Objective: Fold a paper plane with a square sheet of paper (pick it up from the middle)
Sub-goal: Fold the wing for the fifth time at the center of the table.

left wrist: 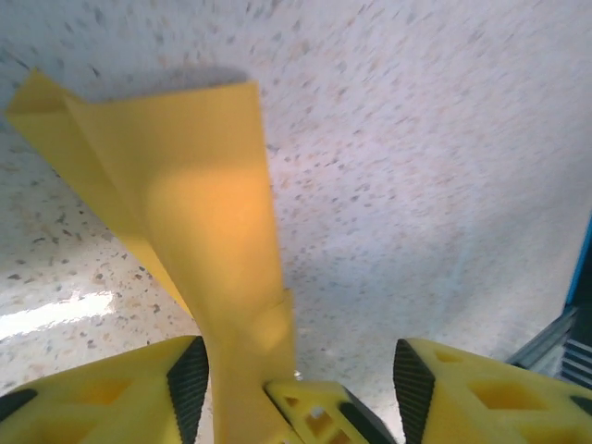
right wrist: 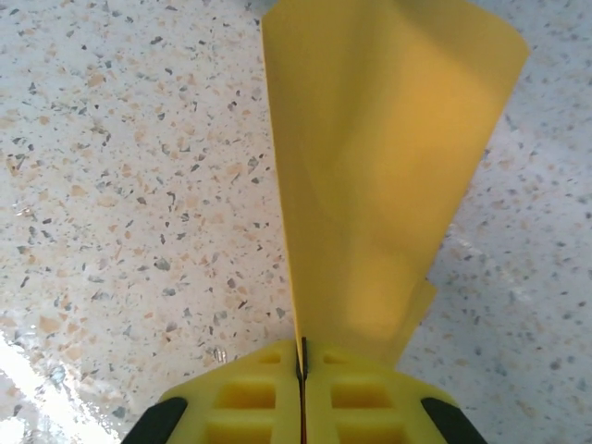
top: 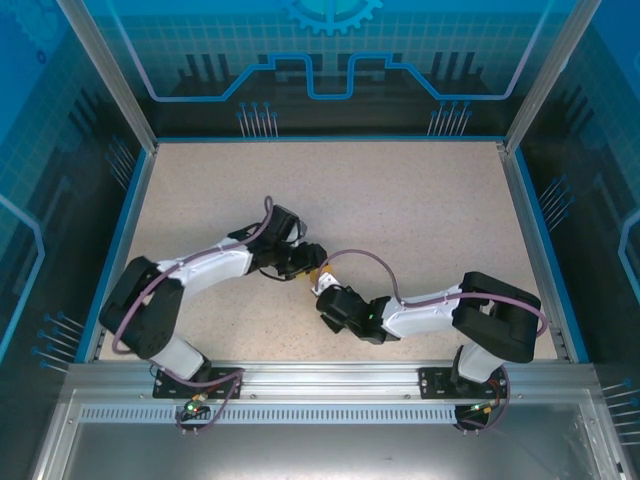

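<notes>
**While one pair of fingers pinches it, the folded paper stands free and limp**

Seen from above, where the two arms meet near the middle of the counter (top: 420, 210), the left fingers (top: 306, 262) and the right fingers (top: 322, 290) come tip to tip. Only a scrap of the orange-yellow paper (top: 323, 271) peeps out between them, held off the surface.

In the left wrist view the left fingers (left wrist: 188, 381) stand apart. The paper (left wrist: 203, 213) runs up past the left-hand pad, close beside it, though whether it touches I cannot tell. It fans out wider toward its far end, with a folded flap along one edge. A yellow tip of the other arm pokes in between the open pads.

In the right wrist view the right fingers (right wrist: 277, 393) are pressed together with the narrow end of the paper (right wrist: 379, 157) clamped in the seam. The sheet spreads away from them above the speckled counter.

The paper looks very light and thin, and its layers bow rather than lie flat. It will likely droop, twist or slip under a loose pinch, and a hard or skewed squeeze could set an unwanted crease. The folded, layered edge near the narrow end seems the stiffest place to take hold, close to the existing grip
</notes>
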